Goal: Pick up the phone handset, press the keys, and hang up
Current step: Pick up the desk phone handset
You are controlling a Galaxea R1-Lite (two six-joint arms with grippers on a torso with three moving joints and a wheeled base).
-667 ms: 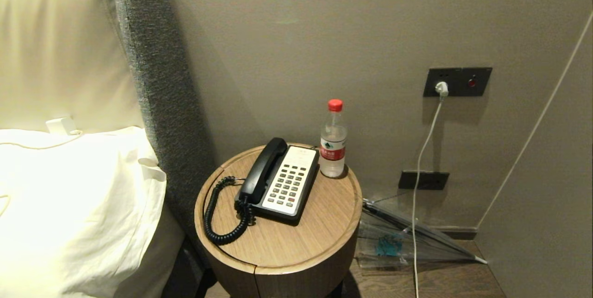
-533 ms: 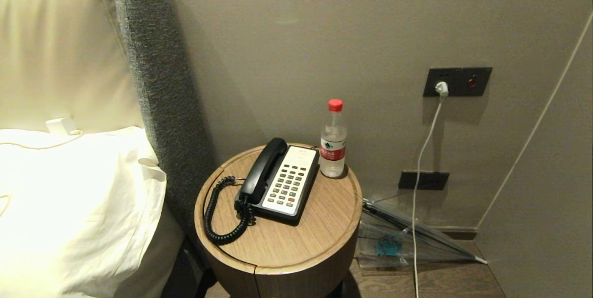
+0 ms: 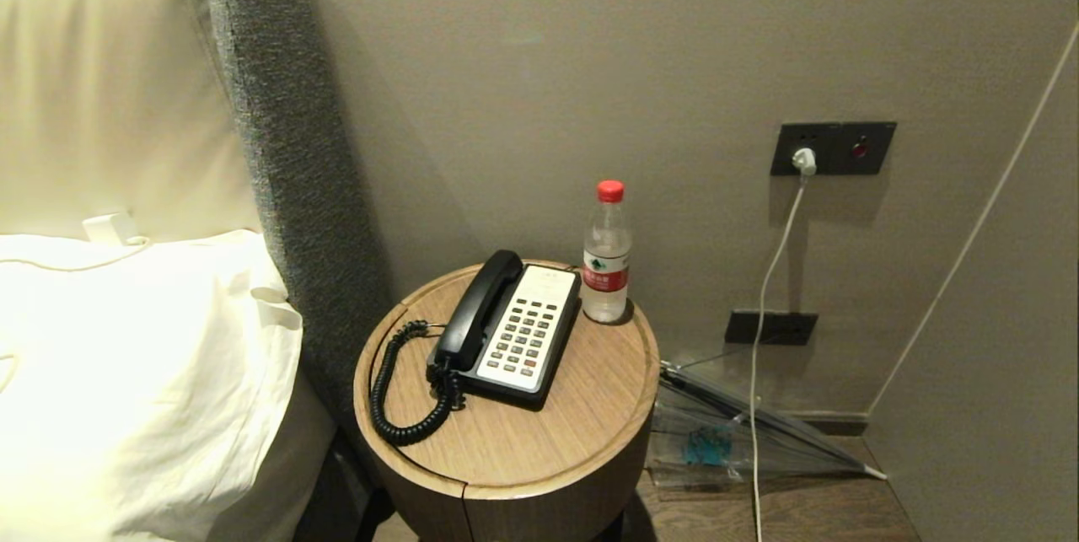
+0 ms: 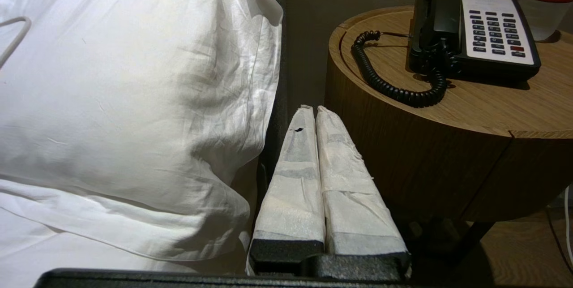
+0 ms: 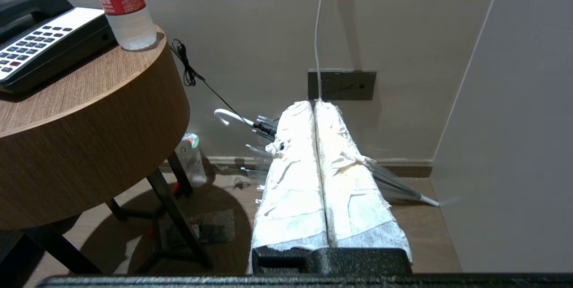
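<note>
Nothing has moved since the earlier frames: the task has not begun. Left of the round table (image 3: 582,432), the left gripper (image 4: 312,111) hangs below its rim, fingers pressed together and empty. On the table, the phone handset (image 3: 479,308) lies cradled along the left side of the phone base (image 3: 527,331). Right of the table, the right gripper (image 5: 314,105) is likewise closed, holding nothing.
</note>
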